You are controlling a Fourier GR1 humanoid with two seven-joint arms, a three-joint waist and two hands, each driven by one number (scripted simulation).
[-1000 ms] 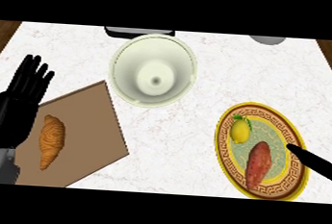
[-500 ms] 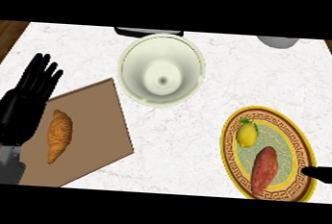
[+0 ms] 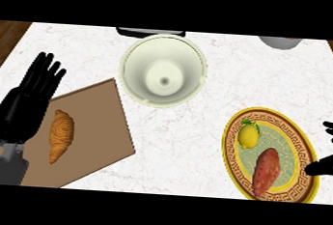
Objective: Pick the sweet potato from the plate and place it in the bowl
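Observation:
A reddish-brown sweet potato (image 3: 266, 172) lies on a yellow-rimmed patterned plate (image 3: 301, 146) at the lower right, beside a lemon (image 3: 248, 135). A pale green bowl (image 3: 164, 70) stands empty at the top centre of the counter. Only part of my right hand (image 3: 332, 156) shows at the right edge, fingers spread open just right of the plate and apart from the sweet potato. My left hand (image 3: 27, 101) rests open at the left edge, fingers up, holding nothing.
A brown cutting board (image 3: 97, 129) at the lower left carries a croissant (image 3: 61, 135). A dark object (image 3: 149, 32) sits behind the bowl, and a grey vessel (image 3: 281, 42) at the top right. Wooden floor shows beyond the counter's corners.
My right hand drew back to the right off the plate, then came up at the right edge with spread fingers. The left hand stays as it was.

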